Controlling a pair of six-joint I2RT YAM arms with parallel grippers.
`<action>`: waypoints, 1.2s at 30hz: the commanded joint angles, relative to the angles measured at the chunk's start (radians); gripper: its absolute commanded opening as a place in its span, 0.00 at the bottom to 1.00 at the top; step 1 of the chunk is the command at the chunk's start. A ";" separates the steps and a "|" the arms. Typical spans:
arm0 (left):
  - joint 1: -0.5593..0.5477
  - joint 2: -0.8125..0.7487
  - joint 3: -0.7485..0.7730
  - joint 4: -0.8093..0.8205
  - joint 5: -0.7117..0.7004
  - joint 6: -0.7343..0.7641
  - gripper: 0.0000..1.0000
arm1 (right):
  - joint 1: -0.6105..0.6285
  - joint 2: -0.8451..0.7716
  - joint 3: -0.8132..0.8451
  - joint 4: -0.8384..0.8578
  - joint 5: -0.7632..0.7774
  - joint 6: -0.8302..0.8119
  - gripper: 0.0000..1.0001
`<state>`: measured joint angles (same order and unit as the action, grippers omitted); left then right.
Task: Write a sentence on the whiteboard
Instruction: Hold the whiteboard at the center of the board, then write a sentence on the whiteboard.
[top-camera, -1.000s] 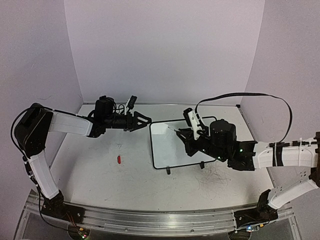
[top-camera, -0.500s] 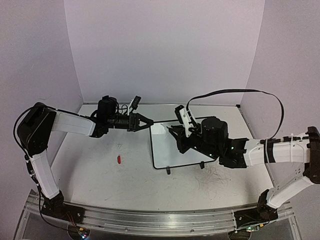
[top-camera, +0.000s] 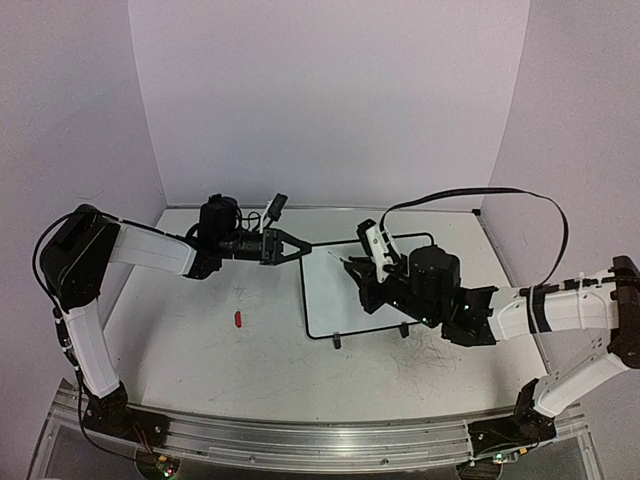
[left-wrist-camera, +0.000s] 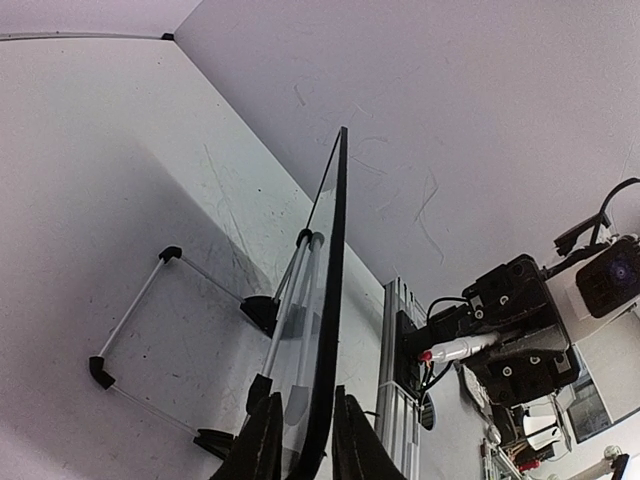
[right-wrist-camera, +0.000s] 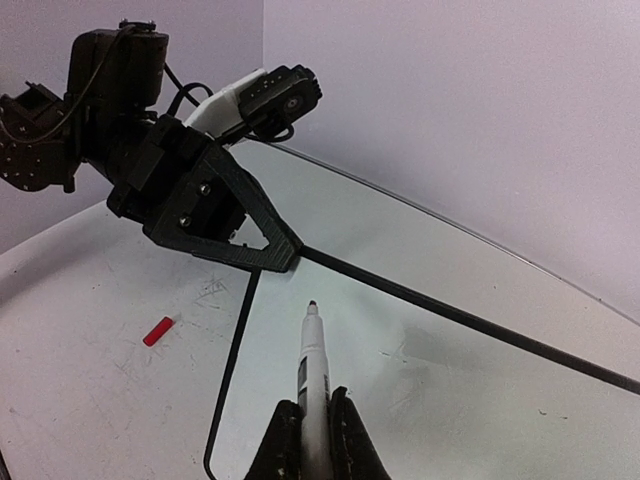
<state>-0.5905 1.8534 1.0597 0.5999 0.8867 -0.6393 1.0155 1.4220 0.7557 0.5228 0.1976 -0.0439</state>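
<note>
The left gripper (top-camera: 298, 246) pinches the thin black frame of the glossy whiteboard (top-camera: 325, 300) at a corner. The right gripper (right-wrist-camera: 310, 440) is clamped on a slim, dark-tipped white marker (right-wrist-camera: 312, 360).

Plain pale lilac walls (top-camera: 330, 100) enclose the back and both sides of a scuffed white table (top-camera: 200, 350), meeting at its far corners. A grey aluminium rail (top-camera: 320, 445) runs along the table's near edge. Lighting is even and soft.

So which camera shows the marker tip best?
The right wrist view: the marker fills the centre, its tip clear against the whiteboard. The top view shows it small; in the left wrist view it is unclear.
</note>
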 joint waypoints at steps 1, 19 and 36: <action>-0.013 0.005 -0.001 0.074 0.023 -0.012 0.14 | 0.004 0.023 0.035 0.011 -0.008 -0.021 0.00; -0.047 0.009 -0.054 0.086 0.005 0.039 0.01 | 0.012 -0.010 0.045 -0.043 -0.082 -0.108 0.00; -0.048 0.017 -0.053 0.087 0.011 0.051 0.00 | 0.017 0.049 0.077 -0.042 -0.064 -0.095 0.00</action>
<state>-0.6277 1.8549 1.0164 0.6861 0.8680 -0.5739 1.0267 1.4473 0.7789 0.4480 0.1052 -0.1349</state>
